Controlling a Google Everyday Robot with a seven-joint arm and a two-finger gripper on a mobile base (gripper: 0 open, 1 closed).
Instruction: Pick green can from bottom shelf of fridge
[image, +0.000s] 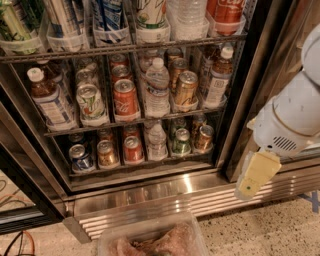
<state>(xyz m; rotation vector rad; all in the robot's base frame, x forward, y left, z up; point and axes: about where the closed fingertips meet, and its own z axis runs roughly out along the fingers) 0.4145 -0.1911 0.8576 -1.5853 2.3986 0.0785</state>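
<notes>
Hanging low right of fridge (150, 194), apparent jaws; water bottle (157, 142) flanks green can (181, 142)

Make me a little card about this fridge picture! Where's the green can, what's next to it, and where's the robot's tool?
place: bottom shelf of the fridge
green can: standing upright, right of the shelf's middle
neighbour on picture left: water bottle
neighbour on picture right: gold-brown can
tool: outside the fridge at picture right, low by the steel base, touching no can
picked yet: no, the green can stands on the shelf
</notes>
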